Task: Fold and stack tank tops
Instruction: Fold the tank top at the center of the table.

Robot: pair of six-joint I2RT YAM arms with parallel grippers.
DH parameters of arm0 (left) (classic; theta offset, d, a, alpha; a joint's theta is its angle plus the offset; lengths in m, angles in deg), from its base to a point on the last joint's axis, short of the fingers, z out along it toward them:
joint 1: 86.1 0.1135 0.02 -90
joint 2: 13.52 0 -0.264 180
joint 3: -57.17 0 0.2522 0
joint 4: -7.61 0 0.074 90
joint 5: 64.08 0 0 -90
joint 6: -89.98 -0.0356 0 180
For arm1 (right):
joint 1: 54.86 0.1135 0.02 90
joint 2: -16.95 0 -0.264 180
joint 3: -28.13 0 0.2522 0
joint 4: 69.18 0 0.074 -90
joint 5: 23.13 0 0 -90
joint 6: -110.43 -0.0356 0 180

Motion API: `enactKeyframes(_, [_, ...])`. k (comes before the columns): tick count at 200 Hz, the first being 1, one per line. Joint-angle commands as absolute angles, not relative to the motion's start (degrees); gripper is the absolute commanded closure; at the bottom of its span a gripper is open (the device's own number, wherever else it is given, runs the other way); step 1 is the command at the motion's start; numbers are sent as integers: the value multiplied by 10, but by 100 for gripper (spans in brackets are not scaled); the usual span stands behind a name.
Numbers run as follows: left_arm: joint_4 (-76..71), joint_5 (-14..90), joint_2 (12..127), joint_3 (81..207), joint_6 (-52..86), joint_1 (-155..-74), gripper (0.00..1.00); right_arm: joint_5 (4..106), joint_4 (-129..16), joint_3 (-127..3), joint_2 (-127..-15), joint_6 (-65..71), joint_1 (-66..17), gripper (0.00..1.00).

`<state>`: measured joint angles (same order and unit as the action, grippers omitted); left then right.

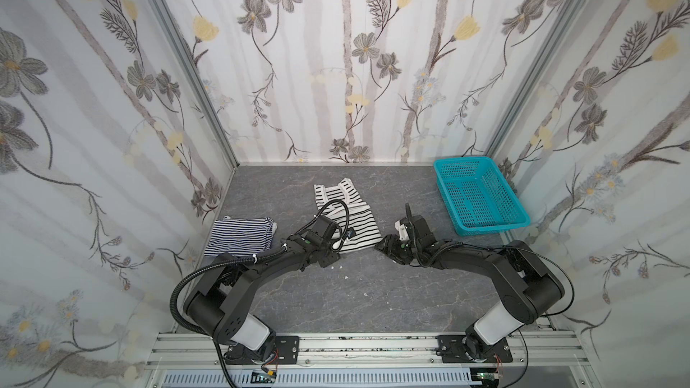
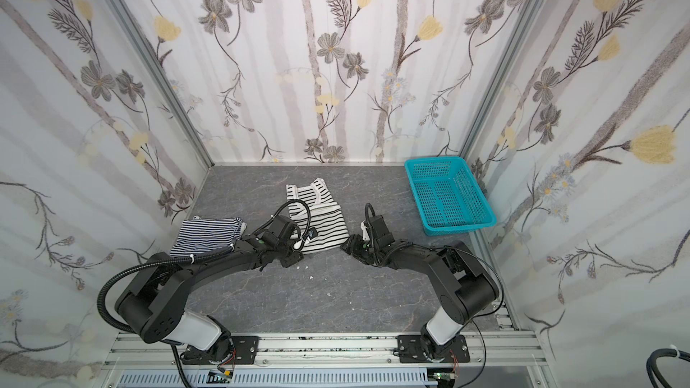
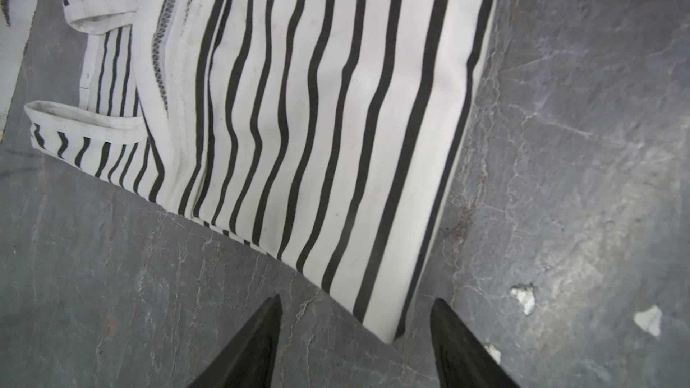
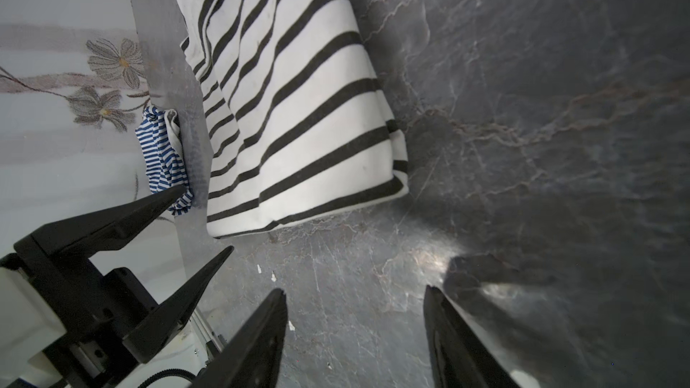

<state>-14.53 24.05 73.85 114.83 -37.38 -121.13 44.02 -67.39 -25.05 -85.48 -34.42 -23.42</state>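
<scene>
At the left of the bench (image 1: 336, 293) the navy fine-striped top (image 1: 239, 237) lies folded. The left fingers (image 3: 257, 337) are released and empty, just before one near corner of the black-striped top (image 1: 364, 225). This top lies mid-bench, half folded, with its straps showing. The right fingers (image 4: 261, 337) are released too, near its other near corner. I judge the next fold needs both corners pinched through all layers, lifted evenly, then laid over the straps. The basket (image 1: 493, 228) stands far right.
</scene>
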Motion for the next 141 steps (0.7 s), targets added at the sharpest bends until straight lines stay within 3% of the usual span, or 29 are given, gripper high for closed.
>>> enactKeyframes(1, [-122,253,745,1149,-396,-1212,34,466,-739,-244,-860,-392,-234,41])
enactKeyframes(141, [-129,286,804,1144,-431,-1194,36,465,-772,-233,-885,-421,-239,42])
